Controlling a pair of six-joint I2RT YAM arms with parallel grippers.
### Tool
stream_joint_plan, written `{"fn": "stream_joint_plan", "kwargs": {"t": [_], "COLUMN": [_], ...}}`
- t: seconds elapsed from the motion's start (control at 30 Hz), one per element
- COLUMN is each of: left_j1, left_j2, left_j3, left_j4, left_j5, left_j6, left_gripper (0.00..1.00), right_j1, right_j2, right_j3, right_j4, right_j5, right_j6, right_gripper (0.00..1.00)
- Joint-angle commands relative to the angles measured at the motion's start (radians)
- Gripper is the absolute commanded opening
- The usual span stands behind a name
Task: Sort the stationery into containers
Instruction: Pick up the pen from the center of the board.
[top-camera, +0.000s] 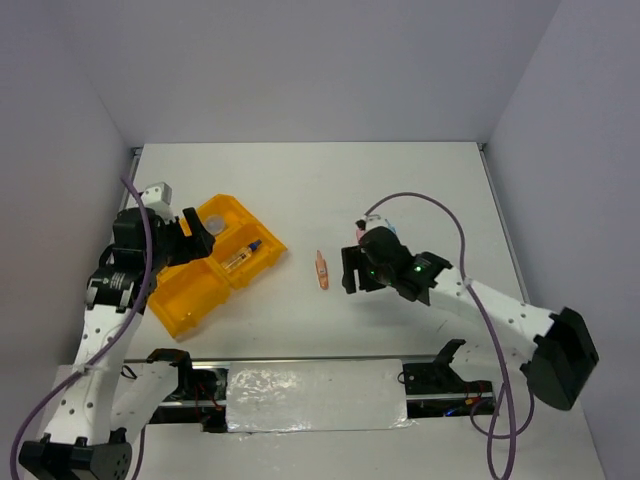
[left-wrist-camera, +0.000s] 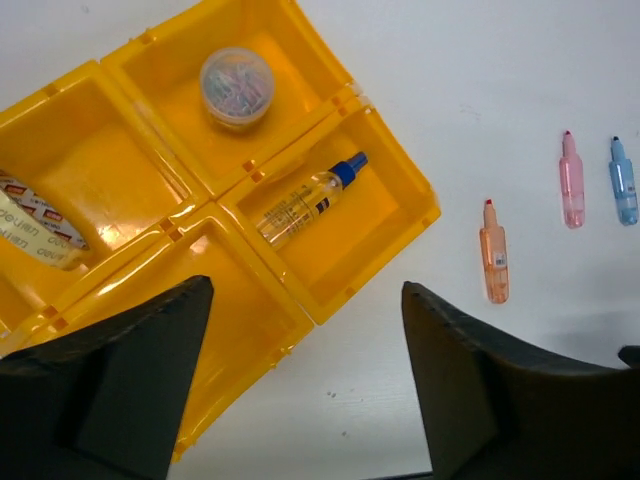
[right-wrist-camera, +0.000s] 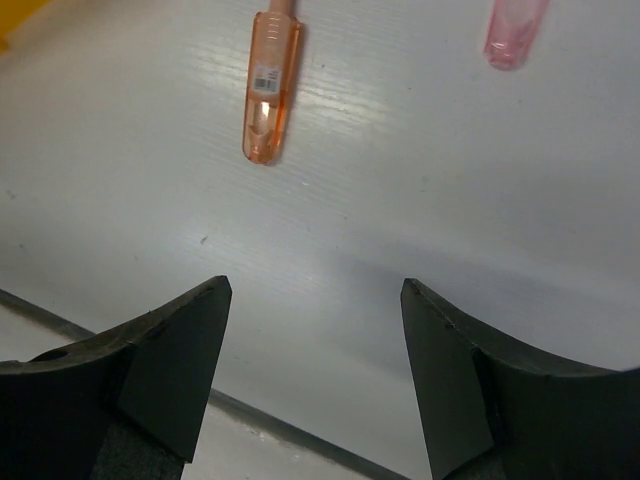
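We hold the left gripper (left-wrist-camera: 305, 300), jaws spread and empty, above the tray (top-camera: 190, 300). The right gripper (right-wrist-camera: 315, 290), jaws spread, hovers right of the orange pen (right-wrist-camera: 270, 85) on the worktop (right-wrist-camera: 400, 200), probably to fetch it.

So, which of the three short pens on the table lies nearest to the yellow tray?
The orange pen: it lies between the yellow tray and the pink pen and blue pen, which are farther off.
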Motion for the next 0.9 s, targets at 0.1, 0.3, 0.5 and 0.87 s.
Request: {"fn": "stream_joint_plan", "kwargs": {"t": [0.1,0.3,0.5,0.87], "left_j1": [-0.004,-0.004,-0.007,-0.007], "left_j2": [-0.140,-0.171,-0.166,-0.148], "left_j3": [-0.074,-0.091,-0.097,-0.098], "left_j4": [0.095,0.104,0.111,0.119], "left_j5": [0.044,0.024,0.045,0.065], "left_j6": [0.039,0.027,0.031,0.037], "left_gripper": [0.94,0.98,0.98,0.99], "right_j1": [0.125,0.153,0.153,0.142], "right_j2": [0.253,0.491,0.660,0.766], "right_j3": [0.176,0.300,0.383,0.380], "right_j4": [0.053,0.056,0.067,0.126], "right_j5": [0.145,0.185,0.192,0.177], "right_j6": [0.072,0.075,0.063,0.075], "right_gripper": [0.77,0.76,0.70,0.49]}}
